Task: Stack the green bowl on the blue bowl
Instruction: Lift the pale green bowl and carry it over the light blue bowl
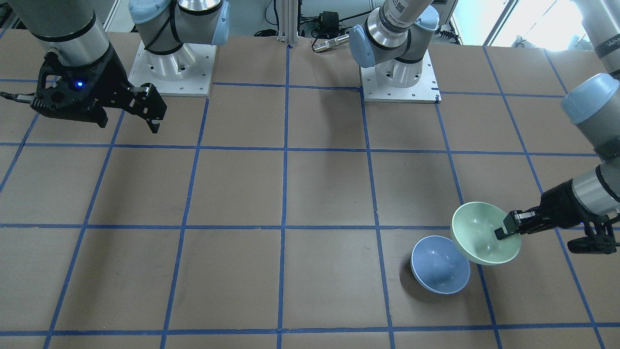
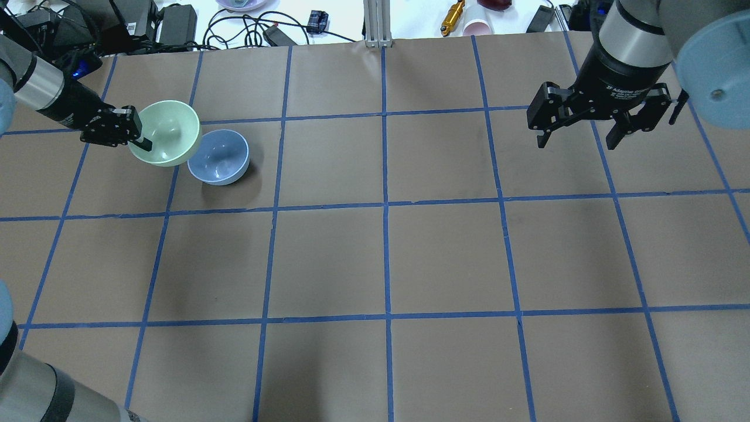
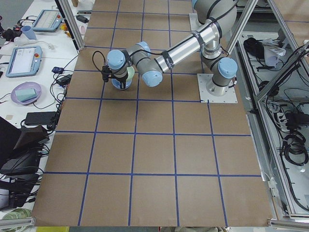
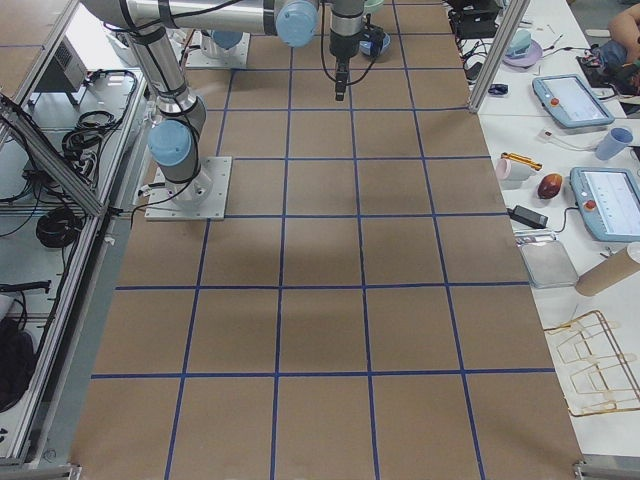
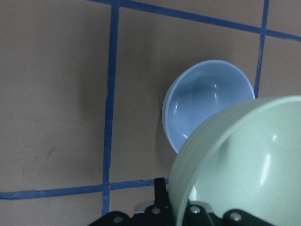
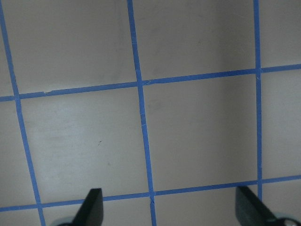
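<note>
Pale mint-green and glossy, the green bowl (image 1: pixel 477 228) is plain and unmarked. It hangs tilted over the table (image 2: pixel 445 252), held at its rim by the left gripper (image 1: pixel 503 230). One finger is inside the wall and one outside, the jaws narrowed on that rim. The bowl's lower edge overlaps the rim of the blue bowl (image 1: pixel 438 266), a periwinkle bowl with a paler rim that stands upright on brown paper beside a blue tape line. Whether the two touch cannot be told. Both sit at the robot's far left, inside the table's edges. The right gripper (image 2: pixel 577 142) hangs with its jaws spread wide, well apart from both bowls, with taped paper between.
</note>
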